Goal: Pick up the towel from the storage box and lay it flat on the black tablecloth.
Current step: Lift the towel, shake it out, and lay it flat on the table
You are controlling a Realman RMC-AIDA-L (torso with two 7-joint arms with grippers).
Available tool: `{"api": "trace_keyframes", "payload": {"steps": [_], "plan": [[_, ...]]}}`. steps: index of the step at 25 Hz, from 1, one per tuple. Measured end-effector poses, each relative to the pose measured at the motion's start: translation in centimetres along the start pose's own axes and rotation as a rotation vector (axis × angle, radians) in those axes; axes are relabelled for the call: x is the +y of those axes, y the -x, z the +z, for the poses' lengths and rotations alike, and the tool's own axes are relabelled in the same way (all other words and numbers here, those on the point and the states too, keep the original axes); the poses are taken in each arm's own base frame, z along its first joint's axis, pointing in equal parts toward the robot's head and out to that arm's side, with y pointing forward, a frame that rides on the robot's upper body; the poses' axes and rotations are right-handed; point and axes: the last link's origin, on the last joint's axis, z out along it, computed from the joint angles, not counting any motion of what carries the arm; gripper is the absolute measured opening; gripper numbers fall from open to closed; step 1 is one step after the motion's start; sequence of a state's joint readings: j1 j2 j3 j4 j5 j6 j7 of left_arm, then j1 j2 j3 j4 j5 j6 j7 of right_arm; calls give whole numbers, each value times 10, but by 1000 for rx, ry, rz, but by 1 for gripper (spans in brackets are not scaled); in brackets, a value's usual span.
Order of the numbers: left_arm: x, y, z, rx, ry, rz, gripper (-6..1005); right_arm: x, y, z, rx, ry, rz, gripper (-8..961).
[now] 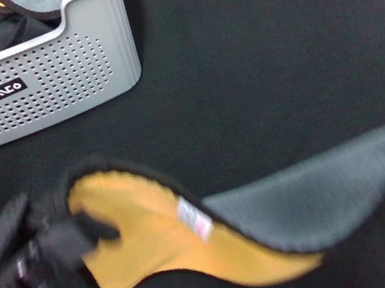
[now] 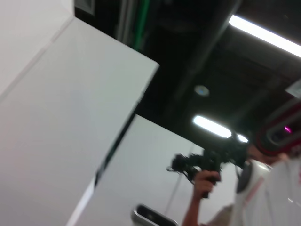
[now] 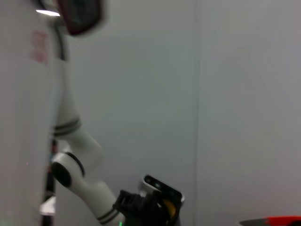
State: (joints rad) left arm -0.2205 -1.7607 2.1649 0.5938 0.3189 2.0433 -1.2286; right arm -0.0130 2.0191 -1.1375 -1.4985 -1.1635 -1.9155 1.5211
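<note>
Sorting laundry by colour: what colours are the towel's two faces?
Yellow-orange and grey towel, clearest in the head view.

A robot testing lab or studio; plain white partition walls point(image 2: 70, 117) under a dark ceiling with strip lights point(image 2: 263, 35); a person point(image 2: 207, 188) filming with a camera rig point(image 2: 207, 162); a white robot body point(image 3: 28, 94) nearby.

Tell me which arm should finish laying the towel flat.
Both, probably. The left hand grips one end of the towel, which hangs twisted over the black tablecloth. The right hand is out of the head view.
</note>
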Motion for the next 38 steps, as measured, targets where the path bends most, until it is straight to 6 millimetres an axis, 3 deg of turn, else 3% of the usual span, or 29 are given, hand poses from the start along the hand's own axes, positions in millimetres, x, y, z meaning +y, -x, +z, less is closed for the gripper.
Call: {"api": "trace_keyframes", "payload": {"steps": [4, 11, 17, 26, 32, 38], "plan": [[13, 13, 7, -38, 49, 18, 3, 14, -3, -8, -8, 43, 45, 1], [15, 24, 4, -30, 12, -19, 4, 25, -23, -20, -61, 52, 107, 1], [-30, 35, -6, -25, -176, -132, 4, 8, -66, -24, -89, -49, 210, 1], [-86, 39, 11, -122, -332, -156, 4, -35, -127, 7, -43, -176, 292, 1], [-127, 46, -7, -155, -641, -125, 4, -60, -155, 17, 52, -317, 300, 1], [-143, 50, -21, -166, -796, -113, 4, -86, -176, 33, 141, -403, 324, 2]]}}
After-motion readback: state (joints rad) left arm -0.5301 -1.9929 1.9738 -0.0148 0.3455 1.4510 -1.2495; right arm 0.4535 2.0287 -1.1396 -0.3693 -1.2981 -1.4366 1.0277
